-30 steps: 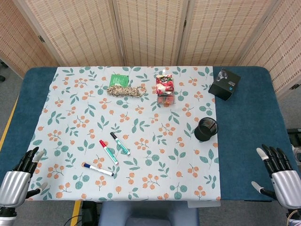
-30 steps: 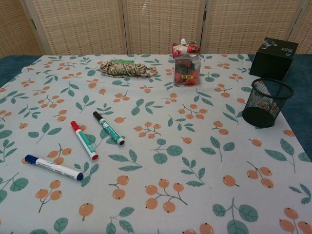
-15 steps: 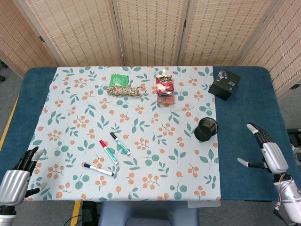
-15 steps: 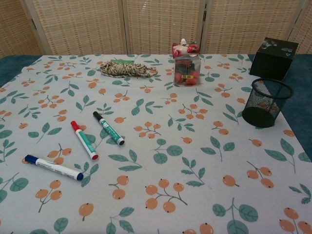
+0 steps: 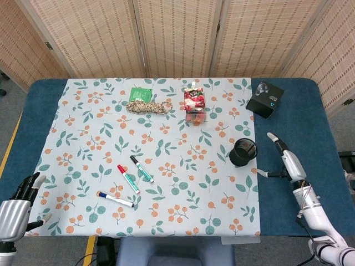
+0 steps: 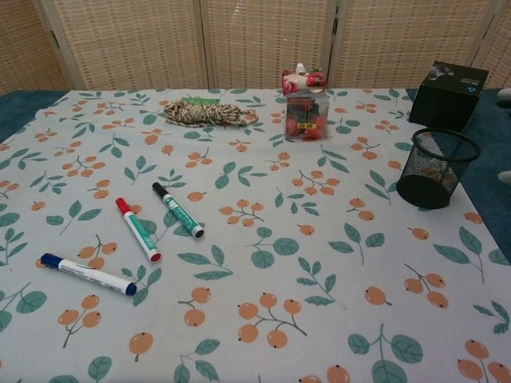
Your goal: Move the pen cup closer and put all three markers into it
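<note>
The black mesh pen cup (image 5: 243, 152) (image 6: 435, 168) stands upright near the right edge of the floral cloth. Three markers lie left of centre: a black-capped one (image 5: 142, 169) (image 6: 178, 211), a red-capped one (image 5: 127, 178) (image 6: 139, 230) and a blue-capped one (image 5: 115, 199) (image 6: 88, 274). My right hand (image 5: 285, 159) hovers open just right of the cup, fingers spread, holding nothing; only its fingertips (image 6: 505, 96) show at the chest view's right edge. My left hand (image 5: 16, 210) hovers open at the table's front-left corner, far from the markers.
A coiled rope (image 5: 146, 107) on a green packet, a clear box of red snacks (image 5: 194, 104) and a black box (image 5: 264, 98) sit along the far side. The blue table (image 5: 299, 133) extends right of the cloth.
My right hand has travelled from the front-right corner forward and leftward, now close beside the cup. My left hand has barely moved. Cup and markers have not moved.
</note>
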Controlling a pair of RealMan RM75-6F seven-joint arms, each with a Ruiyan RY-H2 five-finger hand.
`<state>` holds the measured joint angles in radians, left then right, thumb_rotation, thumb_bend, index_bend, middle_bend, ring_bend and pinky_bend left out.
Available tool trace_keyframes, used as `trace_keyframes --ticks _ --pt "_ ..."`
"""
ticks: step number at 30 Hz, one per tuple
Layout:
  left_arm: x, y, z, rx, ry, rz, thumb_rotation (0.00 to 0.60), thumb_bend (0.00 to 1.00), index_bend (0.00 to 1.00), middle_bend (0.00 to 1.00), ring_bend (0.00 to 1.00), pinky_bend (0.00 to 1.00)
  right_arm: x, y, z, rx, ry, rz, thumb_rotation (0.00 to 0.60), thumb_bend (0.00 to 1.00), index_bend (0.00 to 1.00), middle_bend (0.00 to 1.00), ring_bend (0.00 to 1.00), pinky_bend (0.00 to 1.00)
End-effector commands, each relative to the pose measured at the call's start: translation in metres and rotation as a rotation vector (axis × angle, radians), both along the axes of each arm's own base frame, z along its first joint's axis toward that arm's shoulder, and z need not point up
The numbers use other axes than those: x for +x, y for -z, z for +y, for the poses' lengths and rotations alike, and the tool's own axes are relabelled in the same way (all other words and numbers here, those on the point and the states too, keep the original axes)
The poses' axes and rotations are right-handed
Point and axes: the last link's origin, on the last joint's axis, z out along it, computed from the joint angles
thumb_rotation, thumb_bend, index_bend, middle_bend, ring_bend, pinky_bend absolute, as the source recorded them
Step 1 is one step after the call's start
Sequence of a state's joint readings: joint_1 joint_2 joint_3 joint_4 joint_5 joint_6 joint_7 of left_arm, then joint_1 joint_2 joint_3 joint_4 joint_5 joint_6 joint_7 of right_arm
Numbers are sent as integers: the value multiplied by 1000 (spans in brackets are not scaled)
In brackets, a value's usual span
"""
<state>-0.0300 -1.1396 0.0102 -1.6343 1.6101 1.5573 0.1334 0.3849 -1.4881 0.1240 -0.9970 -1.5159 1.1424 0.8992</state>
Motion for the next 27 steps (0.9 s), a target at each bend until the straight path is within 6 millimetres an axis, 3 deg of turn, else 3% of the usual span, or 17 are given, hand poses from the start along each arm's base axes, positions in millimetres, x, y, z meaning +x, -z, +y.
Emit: trace_keyframes --ticks 1,7,10,17,20,27 --pt "-1 -1 1 1 -4 -1 600 121 0 84 104 454 4 13 -9 11 5 -27 600 31 0 0 0 0" --pt "-1 -1 1 -1 -3 -2 600 121 0 86 104 454 12 35 -19 -16 15 -91 600 48 0 0 0 1" --pt "-1 -2 0 -1 -6 -3 600 122 0 87 104 454 16 47 -25 -35 26 -98 600 96 45 61 24 134" --pt "0 -2 -4 -1 -1 -4 600 122 0 87 104 454 27 65 -33 -40 17 -74 600 193 302 288 228 442" --pt "0 -3 -4 4 -1 -6 600 122 0 87 104 454 31 66 -31 -49 -5 -76 600 236 365 362 297 522" --pt "-1 -4 -4 11 -5 -8 600 122 0 90 104 454 59 59 -16 -69 -123 -136 600 235 385 372 307 535"
